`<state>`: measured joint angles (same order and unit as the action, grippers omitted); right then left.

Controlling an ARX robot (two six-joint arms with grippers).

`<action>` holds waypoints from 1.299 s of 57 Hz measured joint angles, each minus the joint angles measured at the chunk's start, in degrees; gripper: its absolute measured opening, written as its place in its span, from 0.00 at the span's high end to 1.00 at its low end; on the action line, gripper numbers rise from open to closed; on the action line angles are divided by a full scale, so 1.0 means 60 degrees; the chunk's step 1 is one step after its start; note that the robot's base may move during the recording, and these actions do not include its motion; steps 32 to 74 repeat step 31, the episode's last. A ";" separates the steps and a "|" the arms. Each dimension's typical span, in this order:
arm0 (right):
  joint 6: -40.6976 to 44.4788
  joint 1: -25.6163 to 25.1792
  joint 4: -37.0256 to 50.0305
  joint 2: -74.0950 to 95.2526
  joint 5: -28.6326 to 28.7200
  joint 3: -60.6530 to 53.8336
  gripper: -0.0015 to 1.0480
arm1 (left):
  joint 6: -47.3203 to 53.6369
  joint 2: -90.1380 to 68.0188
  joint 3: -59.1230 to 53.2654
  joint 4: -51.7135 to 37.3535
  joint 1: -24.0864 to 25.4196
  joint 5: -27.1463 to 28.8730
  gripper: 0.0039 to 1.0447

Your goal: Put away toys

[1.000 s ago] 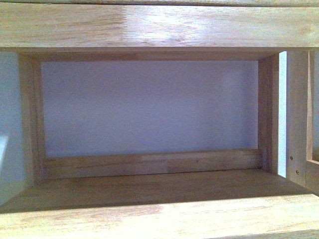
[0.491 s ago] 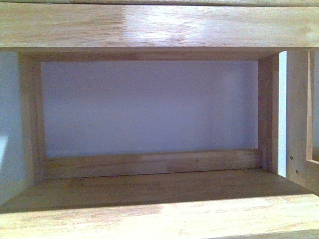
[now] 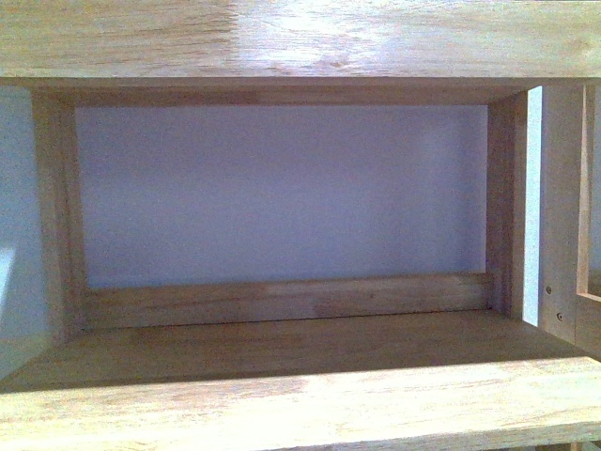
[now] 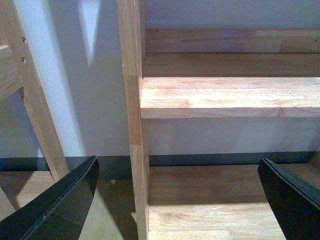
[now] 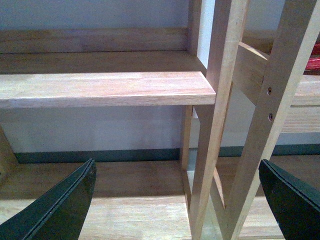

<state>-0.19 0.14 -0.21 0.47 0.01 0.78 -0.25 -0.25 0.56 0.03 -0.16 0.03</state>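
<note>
Wood: pale, varnished timber fills every view; no toy shows in any of them, so where the toys are cannot be told.
Left claw [image 4: 177, 200]: its two dark fingers [image 4: 60, 205] stand wide apart at the lower corners of the left wrist view, with nothing between them; it faces the shelf unit's upright post [image 4: 132, 120] head-on, level with the space under a shelf board [image 4: 230, 97].
Right claw [image 5: 177, 200]: likewise spread wide and holding nothing, its black fingers [image 5: 55, 207] frame the lower corners of the right wrist view; it points at the end of a shelf board [image 5: 105, 90] and at two slanted uprights [image 5: 260, 120] just beside it.
Shelf compartment [image 3: 282, 197]: in the front view, a rectangular bay framed by a top board [image 3: 282, 38], a lit front board [image 3: 300, 404] and a low back rail [image 3: 282, 299]; neither arm shows here.
Wall [image 3: 282, 188]: plain lilac-white, seen through the open back of the bay.
Lower level: another wooden board [image 4: 210, 200] lies below the shelf, with a dark skirting strip [image 5: 100, 155] along the wall's foot.
Far edge: something red [image 5: 312, 62] peeks in beyond the slanted uprights in the right wrist view; what it is cannot be told.
</note>
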 joint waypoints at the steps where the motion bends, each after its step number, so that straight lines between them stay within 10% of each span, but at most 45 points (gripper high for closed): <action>1: 0.0000 0.0000 0.0000 0.0000 0.0000 0.0000 0.06 | 0.0000 0.0000 0.0000 0.0000 0.0000 0.0000 0.06; 74: 0.0000 0.0000 0.0000 0.0000 0.0000 0.0000 0.06 | 0.0000 0.0000 0.0000 0.0000 0.0000 0.0000 0.06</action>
